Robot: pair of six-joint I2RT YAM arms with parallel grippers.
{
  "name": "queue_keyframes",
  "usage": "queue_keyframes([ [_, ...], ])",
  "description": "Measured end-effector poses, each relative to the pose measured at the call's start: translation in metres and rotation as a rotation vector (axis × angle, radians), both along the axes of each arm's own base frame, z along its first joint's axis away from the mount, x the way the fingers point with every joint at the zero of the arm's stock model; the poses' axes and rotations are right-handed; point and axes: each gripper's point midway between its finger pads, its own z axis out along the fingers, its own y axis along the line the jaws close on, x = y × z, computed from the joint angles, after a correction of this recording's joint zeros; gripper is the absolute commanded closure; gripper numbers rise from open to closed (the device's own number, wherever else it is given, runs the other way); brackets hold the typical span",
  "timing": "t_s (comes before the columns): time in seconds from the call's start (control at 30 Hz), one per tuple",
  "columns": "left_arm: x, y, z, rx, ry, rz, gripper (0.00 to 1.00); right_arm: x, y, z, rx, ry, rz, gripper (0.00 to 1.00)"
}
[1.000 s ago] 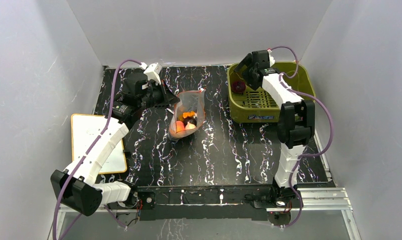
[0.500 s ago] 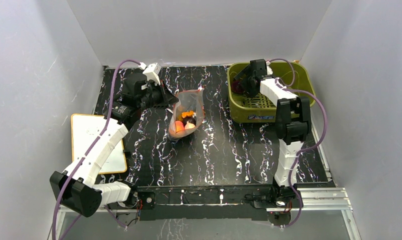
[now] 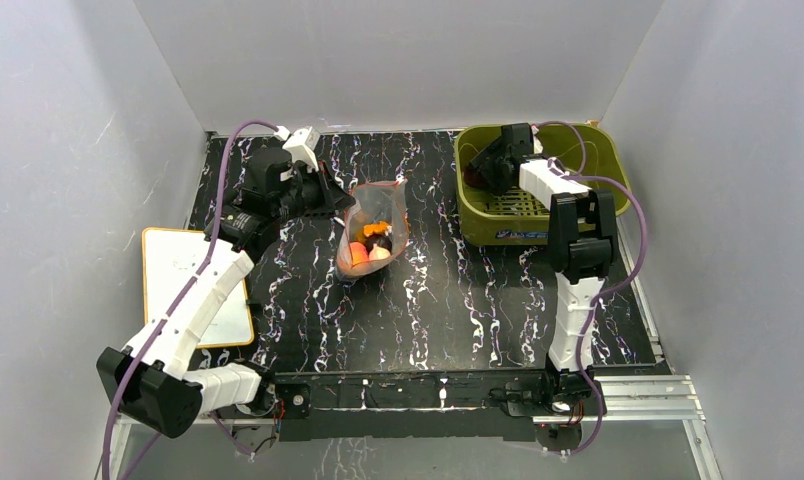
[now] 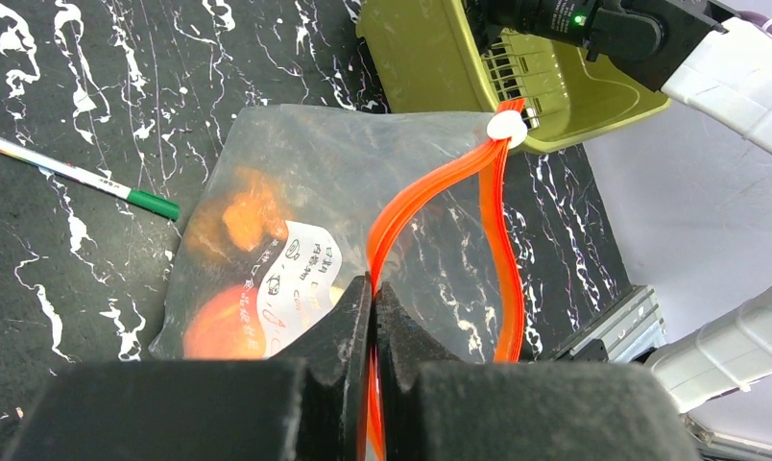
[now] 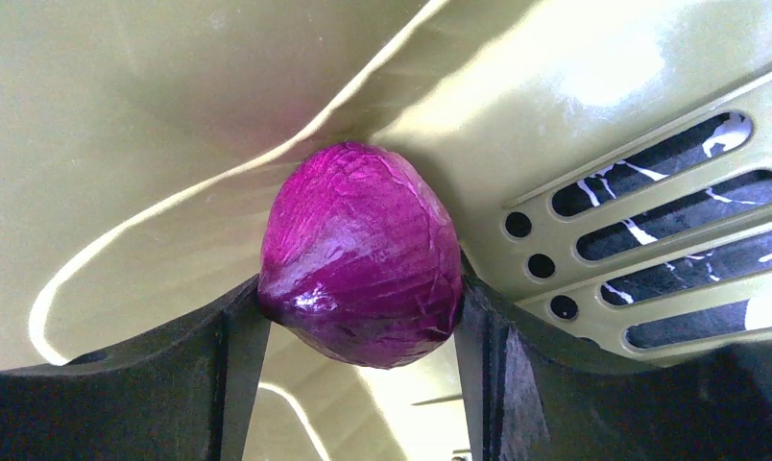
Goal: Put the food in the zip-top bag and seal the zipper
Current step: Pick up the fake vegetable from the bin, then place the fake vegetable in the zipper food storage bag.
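Two grippers are engaged, well apart. At far left, a whiteboard [image 3: 173,280] lies beside the table [image 3: 428,300]. The left gripper [image 4: 373,286] is clamped on the zipper [image 4: 438,188], its fingers pressed together over one end of the strip. The zipper's two tracks spread apart and rejoin at a white slider [image 4: 505,127]. The bag [image 3: 376,225] lies mid-table and holds an orange piece [image 4: 243,216] and a peach piece [image 4: 219,331]. A pen [image 4: 75,178] lies near it. At right, inside the basket [image 3: 475,215], the right gripper [image 5: 361,307] grips a purple piece [image 5: 363,250], one finger touching each side.
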Motion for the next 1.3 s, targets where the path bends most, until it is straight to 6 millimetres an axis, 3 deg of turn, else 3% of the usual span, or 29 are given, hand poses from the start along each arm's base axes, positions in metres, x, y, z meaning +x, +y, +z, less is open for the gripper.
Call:
queue_keyframes([
  [0.13,-0.001,0.001,0.003,-0.002,-0.008,0.003,1.00,-0.004,-0.002,0.002,-0.034,-0.005,0.033,0.60],
  [0.33,-0.003,0.002,0.005,-0.007,-0.015,0.004,1.00,-0.024,-0.007,0.017,-0.084,-0.003,0.083,0.61],
  [0.87,-0.003,0.000,0.009,-0.033,-0.012,0.015,1.00,-0.066,-0.014,0.125,-0.196,-0.130,0.212,0.61],
  [1.17,-0.003,0.000,0.005,-0.040,0.001,0.019,1.00,-0.106,0.014,0.208,-0.148,-0.311,0.375,0.61],
  [1.3,-0.003,-0.001,0.005,-0.046,0.005,0.019,1.00,-0.132,0.050,0.237,-0.118,-0.392,0.498,0.61],
])
